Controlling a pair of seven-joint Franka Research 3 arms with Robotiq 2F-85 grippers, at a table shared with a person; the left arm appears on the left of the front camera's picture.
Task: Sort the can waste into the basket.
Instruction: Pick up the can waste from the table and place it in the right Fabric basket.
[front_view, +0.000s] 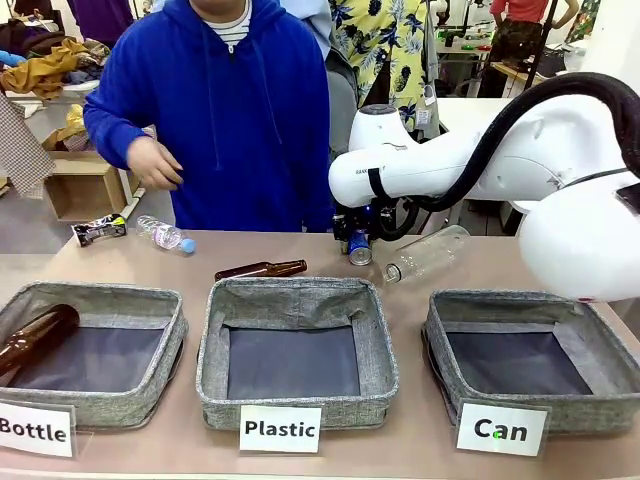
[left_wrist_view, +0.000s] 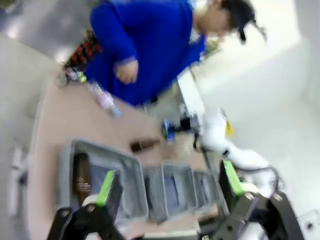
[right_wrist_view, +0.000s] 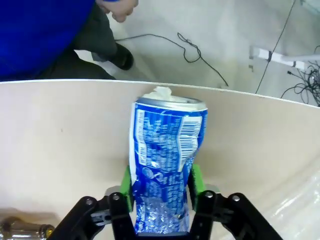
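Note:
My right gripper (front_view: 358, 243) reaches over the table's far middle and is shut on the blue can (front_view: 360, 249). In the right wrist view the green pads (right_wrist_view: 126, 192) press both sides of the dented blue can (right_wrist_view: 167, 150), which lies on its side on the table. A crushed dark can (front_view: 100, 229) with yellow print lies at the far left. The grey basket (front_view: 590, 412) with the "Can" card (front_view: 501, 428) sits at the front right, nothing in it. My left gripper (left_wrist_view: 168, 182) hangs open high above the table, nothing between its fingers.
A person in a blue hoodie (front_view: 225, 110) stands at the far side. A clear bottle (front_view: 427, 253) lies just right of the blue can, another (front_view: 165, 235) at far left. A brown bottle (front_view: 262, 269) lies behind the "Plastic" basket (front_view: 295, 400). The "Bottle" basket (front_view: 120, 400) holds a brown bottle (front_view: 35, 335).

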